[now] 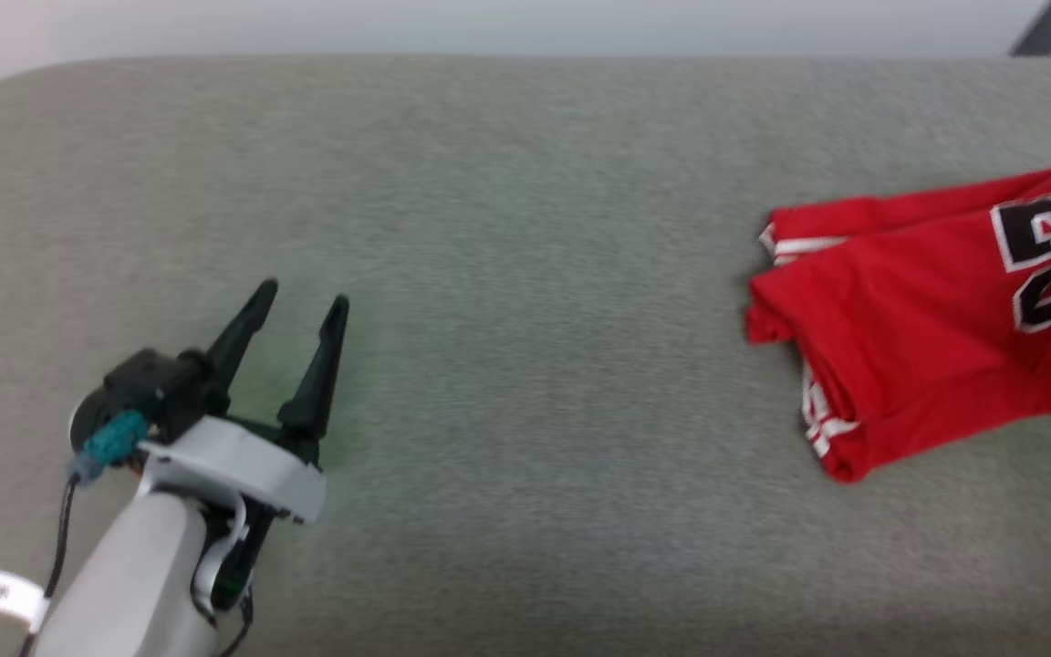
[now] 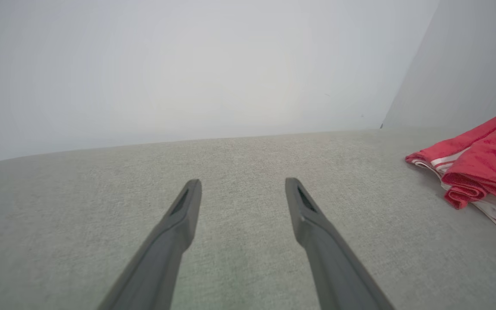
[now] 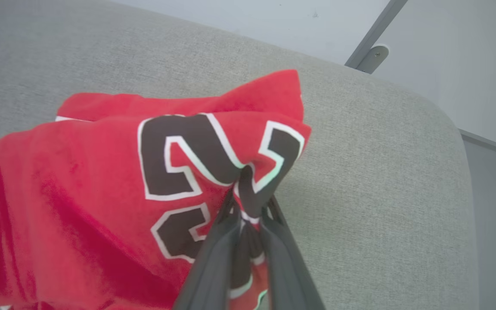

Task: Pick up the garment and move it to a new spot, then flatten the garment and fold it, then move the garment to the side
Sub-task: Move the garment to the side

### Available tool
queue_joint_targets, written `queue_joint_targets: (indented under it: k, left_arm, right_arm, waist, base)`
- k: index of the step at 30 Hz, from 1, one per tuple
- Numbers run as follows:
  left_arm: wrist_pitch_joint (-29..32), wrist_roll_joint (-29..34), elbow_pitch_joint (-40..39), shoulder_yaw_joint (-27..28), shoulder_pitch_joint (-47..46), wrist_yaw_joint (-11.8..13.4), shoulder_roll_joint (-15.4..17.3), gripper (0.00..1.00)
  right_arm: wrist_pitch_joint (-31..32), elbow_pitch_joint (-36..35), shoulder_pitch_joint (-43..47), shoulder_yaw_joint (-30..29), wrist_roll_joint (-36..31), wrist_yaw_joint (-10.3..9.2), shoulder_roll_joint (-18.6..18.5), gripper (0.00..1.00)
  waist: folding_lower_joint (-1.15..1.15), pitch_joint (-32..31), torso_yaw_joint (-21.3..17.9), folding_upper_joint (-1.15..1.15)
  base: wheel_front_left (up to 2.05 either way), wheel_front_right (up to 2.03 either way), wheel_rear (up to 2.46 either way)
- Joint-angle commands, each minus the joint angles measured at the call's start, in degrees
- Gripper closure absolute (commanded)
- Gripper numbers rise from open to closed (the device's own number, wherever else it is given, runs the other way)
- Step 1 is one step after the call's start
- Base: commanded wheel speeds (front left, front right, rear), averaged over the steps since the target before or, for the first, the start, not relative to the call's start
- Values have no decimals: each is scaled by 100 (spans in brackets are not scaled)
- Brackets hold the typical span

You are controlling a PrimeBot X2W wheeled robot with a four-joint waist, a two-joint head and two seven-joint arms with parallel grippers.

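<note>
Fabric of the garment [image 3: 80,172] is pinched at its number in the narrowed right end effector [image 3: 250,196], seemingly to drag it aside; the left end effector [image 1: 303,294] idles wide at eight o'clock.

- Table [image 1: 525,228]: covered in grey-beige woven fabric, with a flat top. Its far left corner is rounded in the head view. Another rounded corner shows in the right wrist view, where the edge curves downward.
- Wall [image 2: 187,64]: plain and pale, rising directly behind the table's far edge. In the left wrist view two wall faces meet at an inside corner [image 2: 407,77].
- Bar [image 3: 370,41]: grey and slanted, set against the wall beyond the table's far corner. It ends in a rounded foot with one screw.
</note>
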Motion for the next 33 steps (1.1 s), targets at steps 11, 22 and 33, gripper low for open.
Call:
queue_joint_targets:
  k: [11, 22, 33]
  left_arm:
    - [-8, 82, 160, -605, -938, -64, 34, 0]
    - [5, -62, 291, -1199, -1579, -72, 163, 0]
    - [-8, -237, 425, -1520, -1854, -68, 276, 0]
  right_arm:
    - [-870, 510, -808, 225, -196, -11, -635, 100]
    - [-2055, 1873, -1438, 447, -739, -11, -958, 100]
    - [-3056, 3375, -2043, 597, -1320, -12, -642, 100]
  waist:
    - [0, 814, -1133, 0]
    - [0, 1238, -1466, 0]
    - [0, 1487, -1421, 0]
  base:
    - [0, 0, 0]
    - [0, 0, 0]
    - [0, 0, 0]
